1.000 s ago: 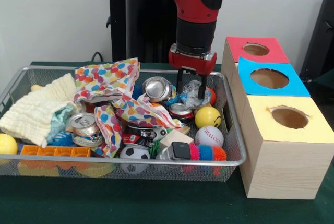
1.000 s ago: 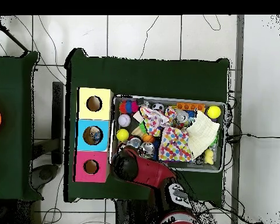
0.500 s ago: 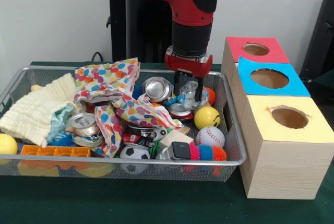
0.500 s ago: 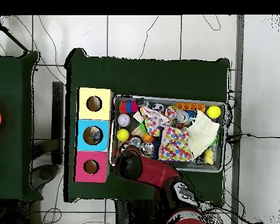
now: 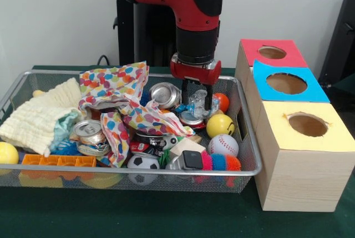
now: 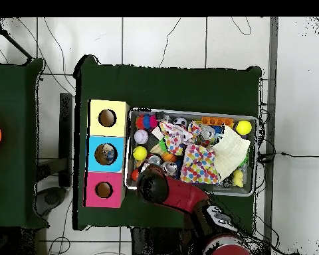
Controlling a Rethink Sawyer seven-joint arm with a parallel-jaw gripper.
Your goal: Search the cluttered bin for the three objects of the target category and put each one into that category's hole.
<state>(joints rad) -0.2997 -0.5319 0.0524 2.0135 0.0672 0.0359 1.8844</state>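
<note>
The bin is a wide wire-mesh basket full of clutter; it also shows in the overhead view. My gripper hangs low over its far right part. It is open, with a finger on each side of a crumpled clear plastic piece. An orange ball lies just right of it, and a crushed can just left. In the overhead view the arm hides the gripper. Three wooden boxes with holes stand beside the bin: red, blue and yellow.
In the bin lie a polka-dot cloth, a cream cloth, more cans, a yellow smiley ball, a baseball, a small soccer ball and an orange tray.
The gripper has moved left and down toward the clear plastic piece. The orange ball beside it now shows more fully.
</note>
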